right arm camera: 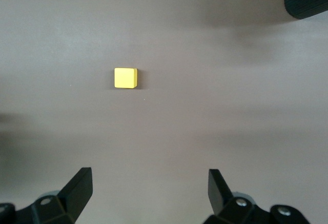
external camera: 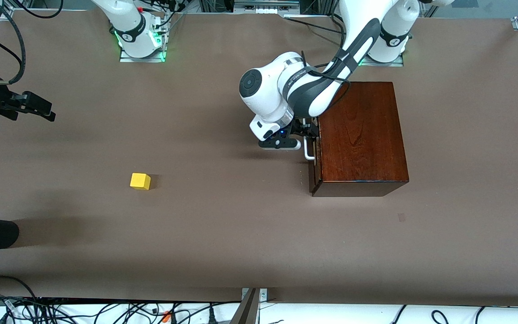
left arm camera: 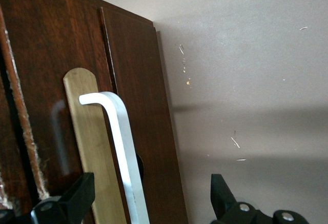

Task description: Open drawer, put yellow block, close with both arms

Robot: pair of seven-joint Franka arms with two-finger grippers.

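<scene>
The left gripper [left arm camera: 148, 196] holds its fingers spread around the drawer [external camera: 315, 157] handle [left arm camera: 120, 147]; the right gripper's [right arm camera: 148, 193] spread fingers hover over the table [external camera: 223, 234], the yellow block [right arm camera: 125, 78] well ahead of them.

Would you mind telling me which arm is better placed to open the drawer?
The left. Its gripper is already at the drawer, jaws open around the white handle. The right gripper is off at its own end of the table, far from it.
</scene>
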